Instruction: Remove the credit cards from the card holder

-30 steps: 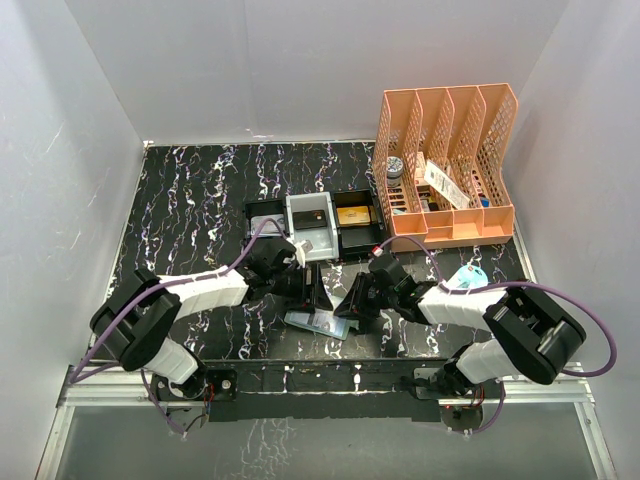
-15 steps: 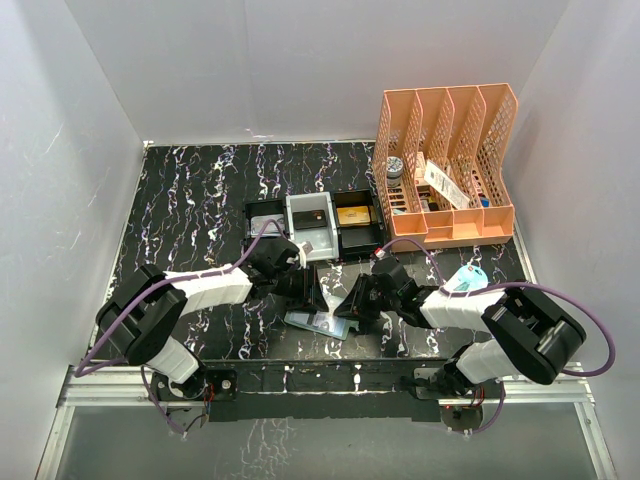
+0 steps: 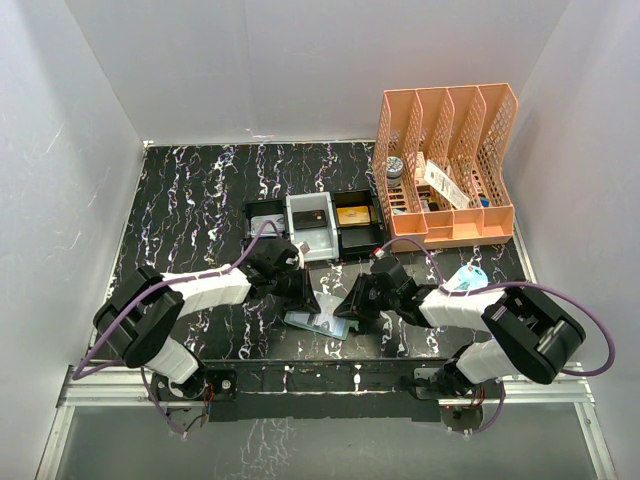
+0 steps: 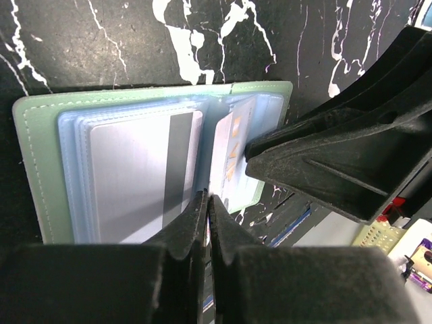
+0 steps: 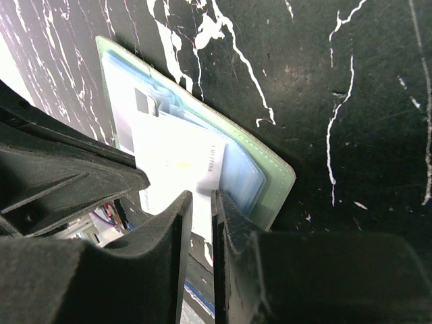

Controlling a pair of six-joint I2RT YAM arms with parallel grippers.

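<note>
1. As seen from above, the holder lies open on the table near its front edge, in front of the trays. The left gripper is over its left side and the right gripper at its right. Jaw states are unreadable here.
2. Left wrist: left jaws are pressed together, tips at the near edge of the blue sleeves. Whether they hold anything, cannot tell. A grey card with a darker stripe sits in the left sleeve. A white card stands tilted on the right half, with a right finger touching it.
3. Right wrist: right jaws are nearly closed, with the white card beyond the narrow gap, not pinched. The card overlaps the sleeves. The holder's green edge shows to the right.
</note>
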